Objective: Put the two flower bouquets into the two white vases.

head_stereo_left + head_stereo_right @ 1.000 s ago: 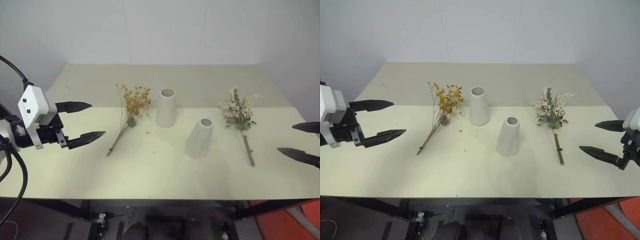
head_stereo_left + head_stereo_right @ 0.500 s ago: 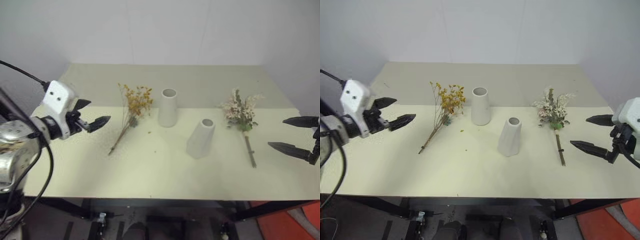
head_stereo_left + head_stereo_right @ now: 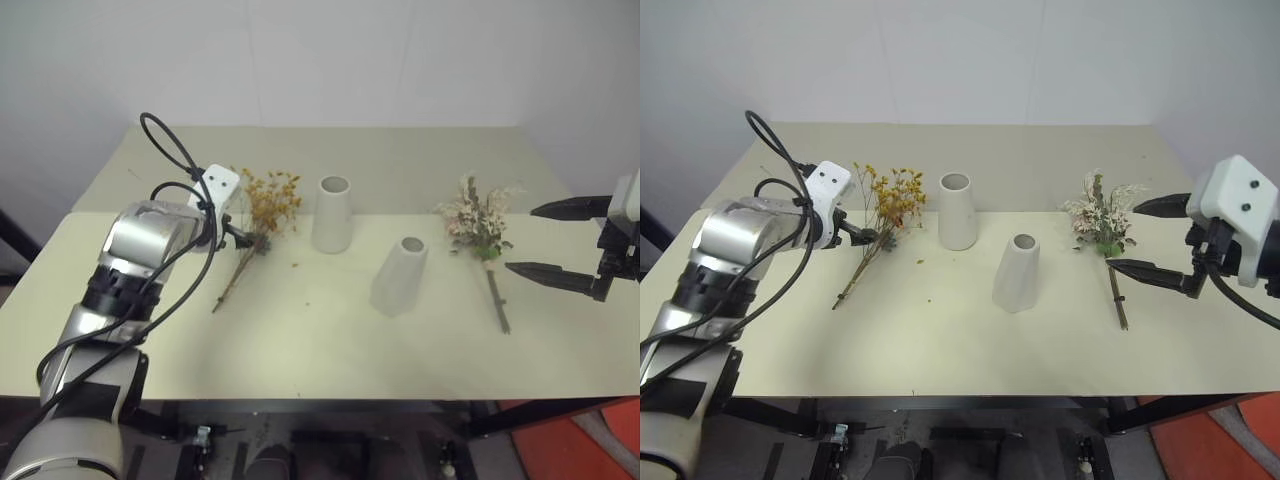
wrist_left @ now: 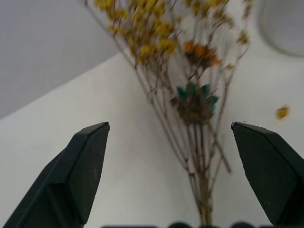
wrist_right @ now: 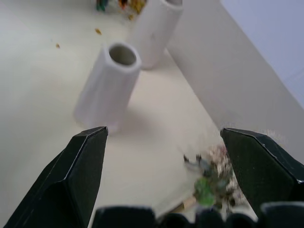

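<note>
The yellow-orange bouquet point(image 3: 264, 218) lies on the table, left of centre, stems toward the front. My left gripper point(image 4: 169, 125) is open just above its stems point(image 4: 199, 156), which run up between the two fingers, untouched. The pink-and-cream bouquet point(image 3: 1102, 222) lies at the right, stem point(image 3: 1117, 295) toward me. My right gripper point(image 3: 1123, 236) hovers open right beside it, one finger above the other. Two white vases stand between the bouquets: one further back point(image 3: 333, 214), one nearer and tilted point(image 3: 400, 277).
The cream table point(image 3: 300, 350) has bare room along its front and in the back half. A few loose petals point(image 3: 922, 263) lie near the yellow bouquet. A white wall rises behind the table. Black cables point(image 3: 165, 145) loop over my left arm.
My left arm has swung forward and inward until its open gripper straddles the yellow bouquet's stems. My right gripper has moved left and up toward the pink bouquet. Both stay open.
</note>
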Robot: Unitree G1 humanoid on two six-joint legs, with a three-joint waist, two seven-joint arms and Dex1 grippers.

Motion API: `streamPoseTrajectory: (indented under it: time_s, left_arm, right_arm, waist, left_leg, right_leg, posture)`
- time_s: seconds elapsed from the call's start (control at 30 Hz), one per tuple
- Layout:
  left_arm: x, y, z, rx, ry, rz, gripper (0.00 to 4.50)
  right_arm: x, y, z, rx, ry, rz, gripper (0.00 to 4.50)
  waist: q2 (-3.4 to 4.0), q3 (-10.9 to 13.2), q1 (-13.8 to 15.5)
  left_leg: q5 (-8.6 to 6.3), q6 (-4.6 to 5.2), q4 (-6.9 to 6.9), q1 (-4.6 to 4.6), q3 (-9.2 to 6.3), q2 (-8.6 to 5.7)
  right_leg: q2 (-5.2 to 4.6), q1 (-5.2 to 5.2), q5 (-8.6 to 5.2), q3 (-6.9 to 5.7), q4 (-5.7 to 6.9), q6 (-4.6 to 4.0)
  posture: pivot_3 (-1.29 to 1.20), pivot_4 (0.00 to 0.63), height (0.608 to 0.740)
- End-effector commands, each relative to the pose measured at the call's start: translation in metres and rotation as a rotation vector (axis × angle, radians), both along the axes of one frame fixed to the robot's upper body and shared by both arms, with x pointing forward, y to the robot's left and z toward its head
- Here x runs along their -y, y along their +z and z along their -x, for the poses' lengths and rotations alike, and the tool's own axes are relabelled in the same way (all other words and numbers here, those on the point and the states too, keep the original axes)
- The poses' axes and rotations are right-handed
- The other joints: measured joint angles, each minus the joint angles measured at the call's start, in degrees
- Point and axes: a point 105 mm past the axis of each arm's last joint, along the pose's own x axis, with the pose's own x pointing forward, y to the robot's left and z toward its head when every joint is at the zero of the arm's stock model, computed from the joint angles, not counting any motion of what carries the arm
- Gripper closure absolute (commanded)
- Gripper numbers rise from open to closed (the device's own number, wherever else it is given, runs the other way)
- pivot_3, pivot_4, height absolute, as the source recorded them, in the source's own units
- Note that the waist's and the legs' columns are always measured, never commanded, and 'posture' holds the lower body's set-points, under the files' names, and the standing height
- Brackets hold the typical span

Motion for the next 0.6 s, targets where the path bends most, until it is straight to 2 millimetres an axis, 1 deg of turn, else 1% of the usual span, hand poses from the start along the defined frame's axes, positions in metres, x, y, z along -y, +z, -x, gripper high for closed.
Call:
streamPoseTrajectory:
  time_s: [0.03,0.1,0.2,0.3,0.43,0.53,0.6]
  left_arm:
    - [0.005,0.006,-0.006,-0.018,-0.002,-0.020,0.00]
    - [0.009,0.001,-0.008,-0.043,-0.013,-0.007,0.00]
    - [0.016,-0.007,-0.009,-0.080,-0.043,0.022,0.00]
    - [0.020,-0.012,-0.011,-0.099,-0.054,0.017,0.00]
    - [0.017,-0.020,-0.016,-0.117,-0.029,0.005,0.00]
    - [0.017,-0.022,-0.018,-0.122,-0.029,-0.001,0.64]
    - [0.019,-0.023,-0.019,-0.122,-0.031,-0.006,1.22]
  right_arm:
    - [-0.021,0.017,0.006,0.053,0.067,-0.005,0.04]
    - [-0.031,0.018,0.006,0.061,0.093,-0.011,0.04]
    - [-0.040,0.019,0.004,0.065,0.115,-0.024,0.04]
    - [-0.042,0.019,0.000,0.072,0.106,-0.027,0.04]
    - [-0.040,0.019,-0.003,0.078,0.094,-0.025,0.04]
    - [-0.039,0.018,-0.003,0.078,0.090,-0.027,0.00]
    - [-0.038,0.017,-0.003,0.078,0.082,-0.024,0.00]
  waist:
    - [0.00,0.0,0.1]
    - [0.00,0.0,0.1]
    - [-0.01,0.0,0.1]
    - [-0.01,0.0,0.1]
    - [-0.01,0.0,0.2]
    - [-0.01,0.0,0.2]
    - [-0.01,0.0,0.2]
  left_leg:
    - [0.01,-0.02,0.04,-0.21,0.00,-0.02]
    - [0.04,-0.06,0.12,-0.54,-0.02,-0.04]
    - [0.04,-0.06,0.11,-0.58,-0.02,-0.08]
    - [0.04,-0.06,0.14,-0.59,-0.03,-0.09]
    - [0.04,-0.06,0.18,-0.60,-0.03,-0.10]
    - [0.04,-0.06,0.17,-0.62,-0.04,-0.10]
    - [0.04,-0.06,0.17,-0.62,-0.04,-0.10]
  right_leg:
    - [-0.01,-0.22,0.01,0.01,0.08,-0.01]
    - [-0.02,-0.57,0.03,0.02,0.26,-0.04]
    - [-0.07,-0.68,0.03,0.01,0.42,-0.04]
    - [-0.07,-0.68,0.04,0.01,0.43,-0.05]
    - [-0.07,-0.68,0.04,0.00,0.45,-0.05]
    - [-0.08,-0.68,0.04,0.00,0.45,-0.05]
    - [-0.08,-0.69,0.04,0.00,0.45,-0.05]
  posture:
    - [0.00,0.150,0.740]
    - [0.00,0.150,0.740]
    - [0.00,0.150,0.740]
    - [0.00,0.150,0.740]
    - [0.00,0.150,0.740]
    - [0.00,0.150,0.740]
    - [0.00,0.150,0.740]
